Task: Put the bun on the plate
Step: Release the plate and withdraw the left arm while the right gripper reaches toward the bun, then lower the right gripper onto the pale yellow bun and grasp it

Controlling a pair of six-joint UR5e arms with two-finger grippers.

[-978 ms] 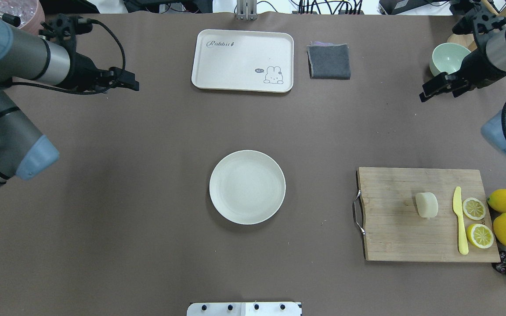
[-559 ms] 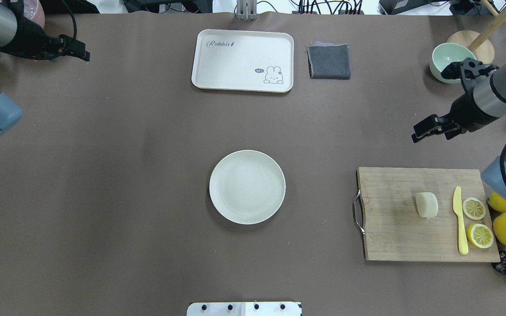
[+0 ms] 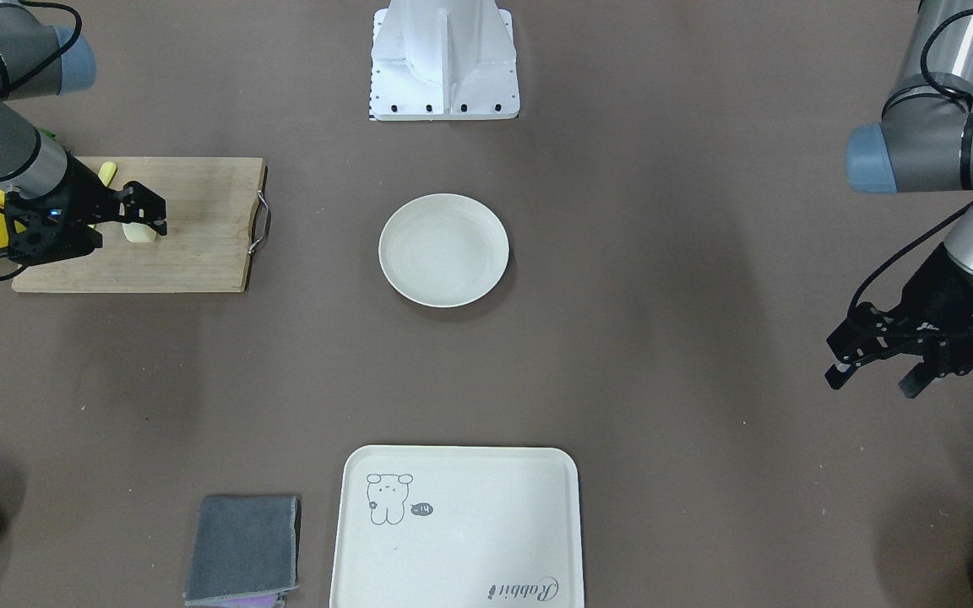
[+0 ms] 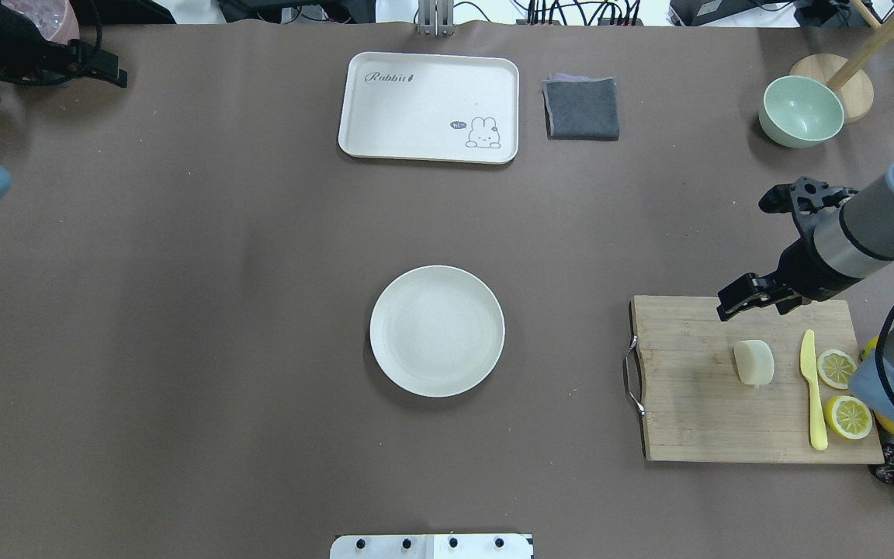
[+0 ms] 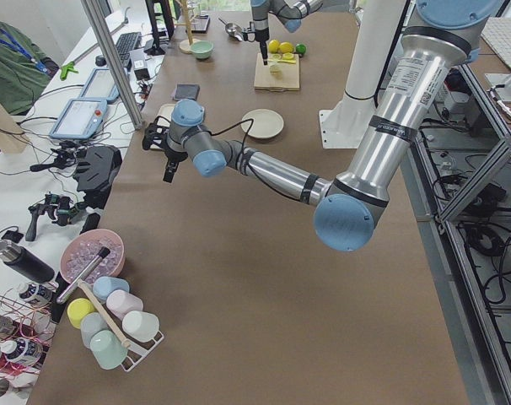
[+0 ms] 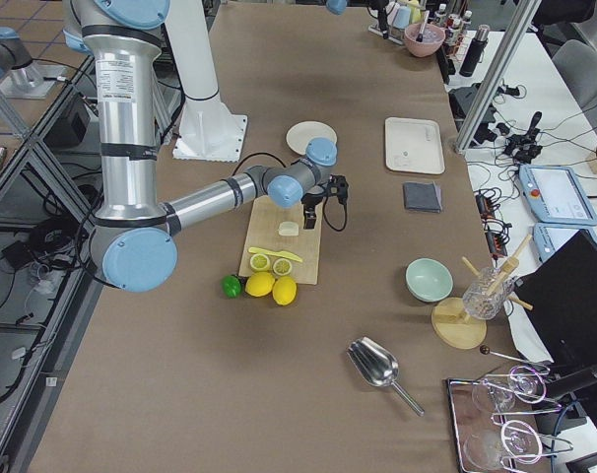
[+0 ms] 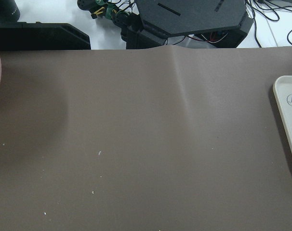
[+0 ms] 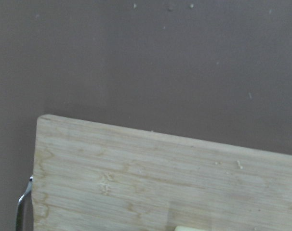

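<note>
Hovering over the far edge of the cutting board, the right pincer is being held with its fingers spread wide and nothing between them. The bun is lying on the board just short of the pincer, on the robot's side of it, and is not being touched. The plate is standing well apart from the pincer, off to its left at the middle of the worktop, with nothing on it. The left pincer is likewise spread wide and empty, far from both.

Hazards are being judged as follows. The yellow knife is lying just beside the bun, on the side away from the plate, so a finger being lowered off-centre is likely to catch or drag it. A descent that is not being centred is likely to push the bun across the board rather than straddle it. Excess closing force is likely to dent the bun, and too little is risking a drop during the carry.

The bun is presenting as a small, pale cream lump, smooth, rounded and unmarked. It is being judged soft and light, offering little grip.
</note>
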